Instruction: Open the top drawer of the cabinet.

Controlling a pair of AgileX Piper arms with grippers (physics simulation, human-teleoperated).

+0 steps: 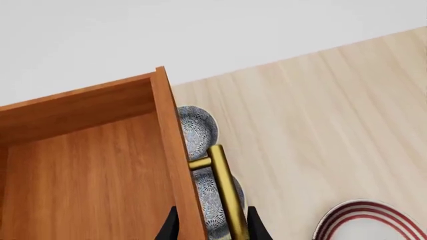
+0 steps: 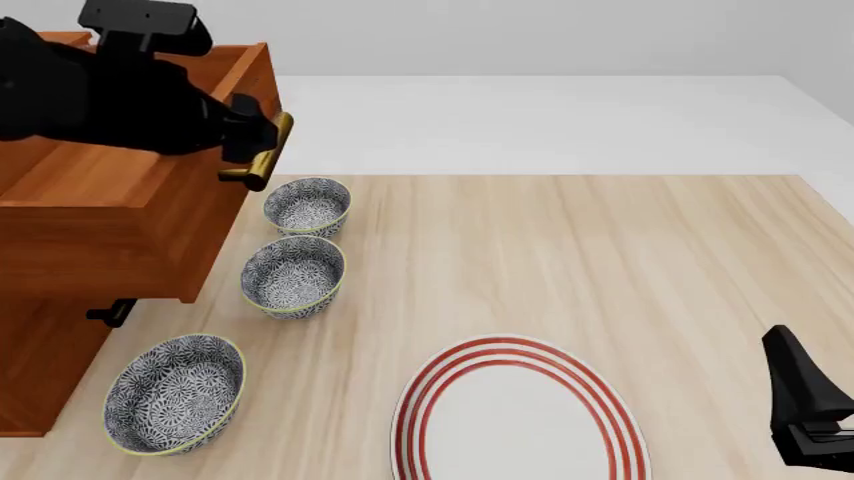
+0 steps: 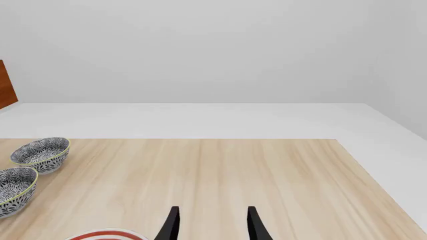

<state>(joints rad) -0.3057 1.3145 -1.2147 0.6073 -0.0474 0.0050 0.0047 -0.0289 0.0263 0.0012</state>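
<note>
Nearest to us, at the table's (image 2: 641, 260) near right corner, our right gripper (image 3: 211, 225) waits. Its two fingers stand spread apart with nothing between them, pointing across the bare wood toward the far edge. We think it has no job in this step.

Close by, at the near edge, lies the big plate with red rings (image 2: 514, 415). Along the left side we see three blue patterned bowls in a row: the near bowl (image 2: 174, 392), the middle bowl (image 2: 294, 275) and the far bowl (image 2: 308, 206).

At the table's left edge stands the cabinet (image 2: 47, 360). The top drawer (image 2: 107, 215) sticks well out over the lower ones, and we can look down into its open box. So we judge the pull is far along, maybe almost done.

Our left gripper (image 1: 211, 226) reaches in over the drawer and has its fingers on each side of the brass handle (image 1: 225, 192). One finger is behind the drawer front, one on the outside of the bar. We cannot tell if they squeeze the bar or just sit around it.

Next, we think the arm needs to pull straight along the drawer's slide for any way that is left, or else spread its fingers and lift away, taking care not to drop toward the bowls right below the handle.
</note>
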